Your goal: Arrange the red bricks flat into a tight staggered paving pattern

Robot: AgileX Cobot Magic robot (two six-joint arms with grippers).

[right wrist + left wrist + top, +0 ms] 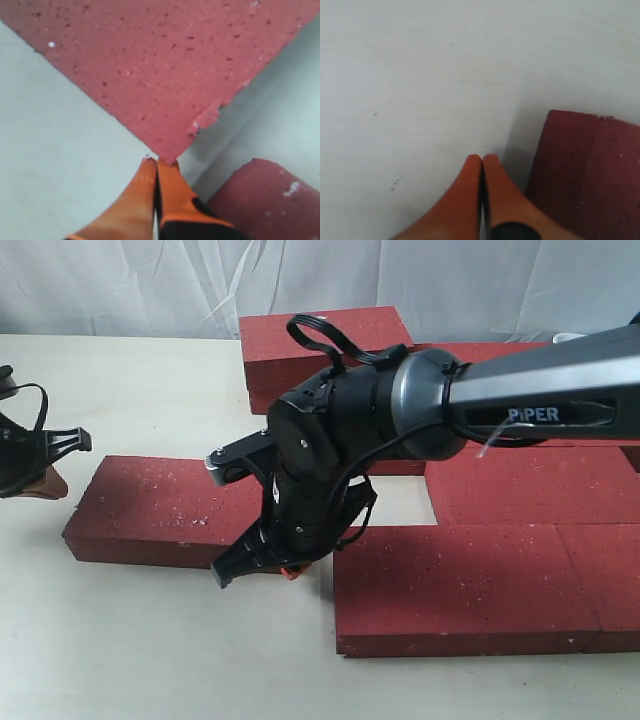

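Exterior view: my right arm [520,390] hides one end of the loose brick [160,510]; the other red bricks [500,580] lie flat at right, cut off. Left wrist view: the left gripper [481,160] is pressed together over the table [420,75], beside a half-seen brick [590,175]. Right wrist view: the right gripper [156,161], fingers together and empty, meets the loose brick's corner, perhaps touching.

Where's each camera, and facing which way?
Exterior: raised off-arm, looking down on table and red bricks; right arm, left end effector show.
Left wrist: on left arm, facing down at table, brick end; its shut end effector shows.
Right wrist: likewise, over a brick corner; shut right end effector shows.
Shared: exterior and right wrist show that end effector.
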